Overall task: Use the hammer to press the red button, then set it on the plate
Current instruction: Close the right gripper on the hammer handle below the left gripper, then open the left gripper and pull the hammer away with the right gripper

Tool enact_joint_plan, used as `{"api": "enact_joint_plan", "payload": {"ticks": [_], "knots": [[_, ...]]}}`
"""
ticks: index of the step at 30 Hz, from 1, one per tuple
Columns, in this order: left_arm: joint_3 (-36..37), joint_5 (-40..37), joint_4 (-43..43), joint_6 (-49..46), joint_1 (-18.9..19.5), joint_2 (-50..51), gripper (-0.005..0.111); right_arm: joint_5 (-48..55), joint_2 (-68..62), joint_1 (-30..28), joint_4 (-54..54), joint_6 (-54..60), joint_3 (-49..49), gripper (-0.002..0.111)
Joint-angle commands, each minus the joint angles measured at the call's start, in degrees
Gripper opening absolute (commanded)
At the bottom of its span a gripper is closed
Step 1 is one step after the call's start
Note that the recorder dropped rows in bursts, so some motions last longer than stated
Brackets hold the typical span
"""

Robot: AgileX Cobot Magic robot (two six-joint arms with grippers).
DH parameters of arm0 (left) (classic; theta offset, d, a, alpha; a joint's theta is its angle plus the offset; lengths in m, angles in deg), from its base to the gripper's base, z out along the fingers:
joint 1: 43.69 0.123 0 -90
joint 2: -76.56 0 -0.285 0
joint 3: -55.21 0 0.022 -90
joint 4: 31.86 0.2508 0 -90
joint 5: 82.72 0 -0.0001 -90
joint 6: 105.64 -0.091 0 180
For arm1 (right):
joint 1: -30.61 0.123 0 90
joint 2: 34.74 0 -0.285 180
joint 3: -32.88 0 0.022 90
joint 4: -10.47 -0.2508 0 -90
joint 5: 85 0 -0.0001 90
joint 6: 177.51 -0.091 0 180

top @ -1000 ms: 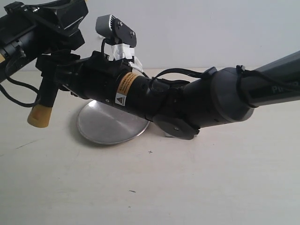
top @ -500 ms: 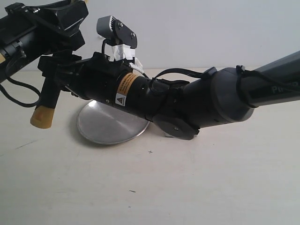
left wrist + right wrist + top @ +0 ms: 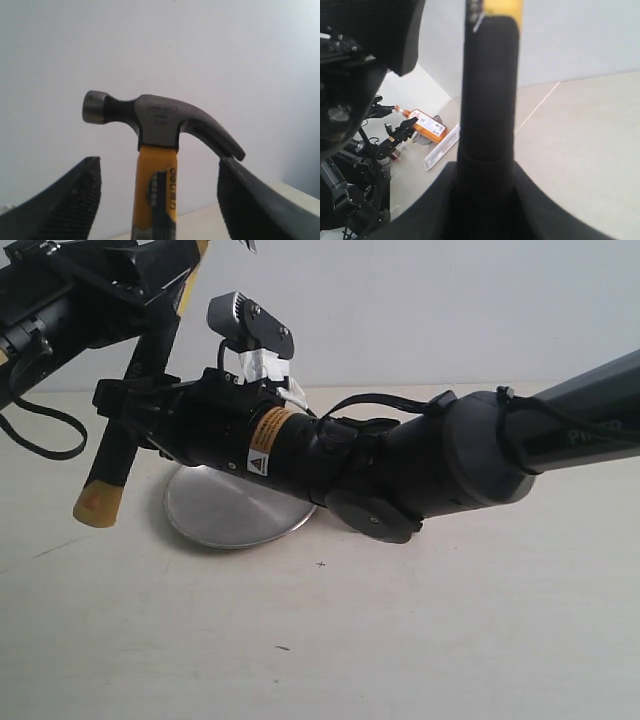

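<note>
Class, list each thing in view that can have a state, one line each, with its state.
hammer: held in the air, tilted, yellow end down.
left gripper: open, jaws clear of the handle.
right gripper: shut on the hammer's handle.
plate: lying flat, hammer not on it.

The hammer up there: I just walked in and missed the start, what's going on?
The right gripper is clamped on the black grip of the small yellow-and-black claw hammer, holding it head up above the table. The left gripper stands open around the handle, jaws clear of it. The round silver metal plate lies on the table under the right arm; the hammer is not on it yet.
</note>
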Motion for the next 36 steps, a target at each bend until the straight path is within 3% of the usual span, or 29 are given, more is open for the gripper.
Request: {"api": "enact_joint_plan", "payload": {"ticks": [1, 14, 17, 22, 24, 27, 30, 36], "knots": [[-0.4, -0.5, -1.9, -2.5, 0.0, -0.4, 0.065, -1.3, 1.6, -0.1, 0.4, 2.5, -0.4, 0.000], [-0.4, -14.5, -4.8, -9.2, 0.0, -11.3, 0.062, 23.4, 13.7, -2.9, -0.4, 10.5, -0.4, 0.000], [-0.4, -17.9, -4.8, -12.2, 0.0, -13.8, 0.049, 29.3, 17.1, -5.0, 1.4, 10.5, -0.4, 0.000], [-0.4, -22.5, -4.6, -15.6, 0.0, -16.4, 0.000, 39.6, 22.5, -7.1, 5.0, 10.5, -0.4, 0.000], [-0.2, -23.1, -4.3, -15.8, 0.0, -17.1, 0.000, 44.6, 24.9, -7.2, 6.5, 10.5, -0.4, 0.000], [2.6, -19.9, -6.1, -15.8, 0.0, -18.5, 0.000, 50.6, 27.7, -7.2, 8.1, 10.7, -0.4, 0.000], [7.6, -14.3, -13.1, -19.2, 0.0, -21.4, 0.000, 55.1, 30.1, -7.2, 8.1, 12.6, -0.3, 0.000], [24.6, -3.4, -26.4, -24.4, 0.0, -33.1, 0.000, 57.2, 35.6, -7.2, 8.1, 14.6, 4.4, 0.000]]}}
